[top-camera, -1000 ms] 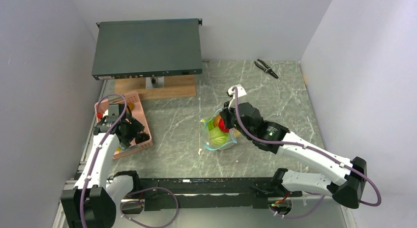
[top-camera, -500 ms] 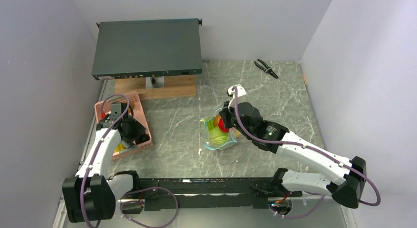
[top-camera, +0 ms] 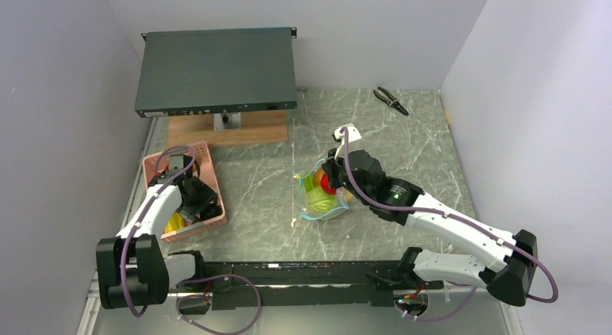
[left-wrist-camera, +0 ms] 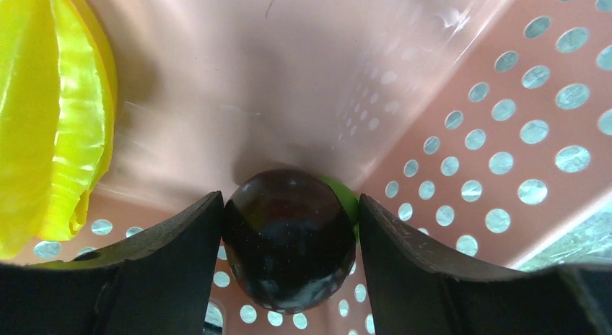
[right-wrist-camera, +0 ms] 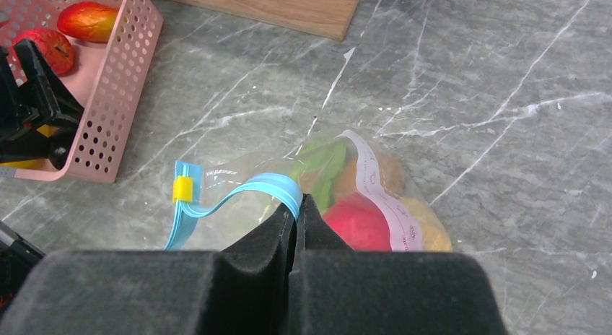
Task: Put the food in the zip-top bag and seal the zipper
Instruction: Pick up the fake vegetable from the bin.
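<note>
While the zip-top bag, part-filled at mid-table, is pinched by its zipper in the closed right gripper, a dark purple fruit in the pink basket is clasped by the left gripper; smooth, round and likely slippery, it is best held across its middle.

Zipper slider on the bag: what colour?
Yellow slider, sitting on a light-blue zipper. It shows best in the right wrist view.
</note>
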Robot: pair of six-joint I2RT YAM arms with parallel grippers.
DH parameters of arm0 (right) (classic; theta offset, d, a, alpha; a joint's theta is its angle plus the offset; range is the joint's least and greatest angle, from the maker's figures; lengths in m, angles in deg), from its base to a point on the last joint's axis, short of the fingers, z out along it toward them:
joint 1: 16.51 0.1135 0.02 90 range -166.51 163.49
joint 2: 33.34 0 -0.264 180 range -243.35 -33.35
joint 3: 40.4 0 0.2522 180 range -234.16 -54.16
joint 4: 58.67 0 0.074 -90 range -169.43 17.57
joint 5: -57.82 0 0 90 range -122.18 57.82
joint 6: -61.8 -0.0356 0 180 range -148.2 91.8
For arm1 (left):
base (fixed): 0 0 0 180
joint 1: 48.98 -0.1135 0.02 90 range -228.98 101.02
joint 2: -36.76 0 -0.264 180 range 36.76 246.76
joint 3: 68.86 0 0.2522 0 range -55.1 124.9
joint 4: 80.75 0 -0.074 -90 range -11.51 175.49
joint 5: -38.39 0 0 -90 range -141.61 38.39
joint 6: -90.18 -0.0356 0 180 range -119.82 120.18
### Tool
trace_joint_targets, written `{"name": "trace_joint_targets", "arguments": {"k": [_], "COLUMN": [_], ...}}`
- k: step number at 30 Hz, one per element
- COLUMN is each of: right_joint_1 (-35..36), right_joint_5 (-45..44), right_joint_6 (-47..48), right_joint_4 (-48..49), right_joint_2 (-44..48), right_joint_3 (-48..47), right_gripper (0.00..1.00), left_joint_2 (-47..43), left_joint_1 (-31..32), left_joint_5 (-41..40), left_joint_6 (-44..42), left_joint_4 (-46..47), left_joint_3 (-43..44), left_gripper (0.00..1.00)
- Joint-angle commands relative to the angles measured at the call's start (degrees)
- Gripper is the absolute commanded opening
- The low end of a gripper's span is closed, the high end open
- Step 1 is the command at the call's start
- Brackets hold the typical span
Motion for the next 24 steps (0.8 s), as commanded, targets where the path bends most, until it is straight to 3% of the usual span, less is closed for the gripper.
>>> {"name": "trace_joint_targets", "arguments": {"k": [1,4,8,10,15,17,20,24], "right_joint_1": [-0.3,-0.2,-0.3,-0.3,-0.5,-0.4,-0.5,-0.4], "right_joint_5": [0.5,0.6,1.0,1.2,1.6,1.7,2.0,2.3], "right_joint_6": [-0.5,-0.5,-0.5,-0.6,-0.6,-0.7,-0.8,-1.1], "right_joint_4": [3.0,3.1,3.5,3.6,4.0,3.9,3.9,3.8], "right_joint_2": [0.7,0.8,0.6,0.4,0.3,0.3,0.4,0.4], "right_joint_3": [0.5,0.4,0.5,0.4,0.1,0.0,0.1,0.0], "right_gripper": [0.00,0.00,0.00,0.00,0.00,0.00,0.00,0.00], "left_joint_2": [-1.4,-4.4,-10.1,-13.2,-19.7,-22.1,-26.3,-32.7], "left_joint_1": [-0.2,-0.2,-0.1,-0.2,-0.1,-0.1,-0.1,0.6], "left_joint_5": [-1.2,-4.2,-7.0,-6.6,-2.5,2.7,20.0,39.8], "left_joint_6": [1.2,1.4,0.2,-2.2,-7.0,-10.2,-16.7,-13.6], "left_joint_4": [-1.0,-3.8,-6.6,-6.2,-5.7,-4.0,3.2,20.1], "left_joint_3": [0.3,1.9,4.8,6.0,9.2,10.2,8.9,2.6], "left_gripper": [0.63,0.60,0.47,0.41,0.38,0.39,0.40,0.37]}}
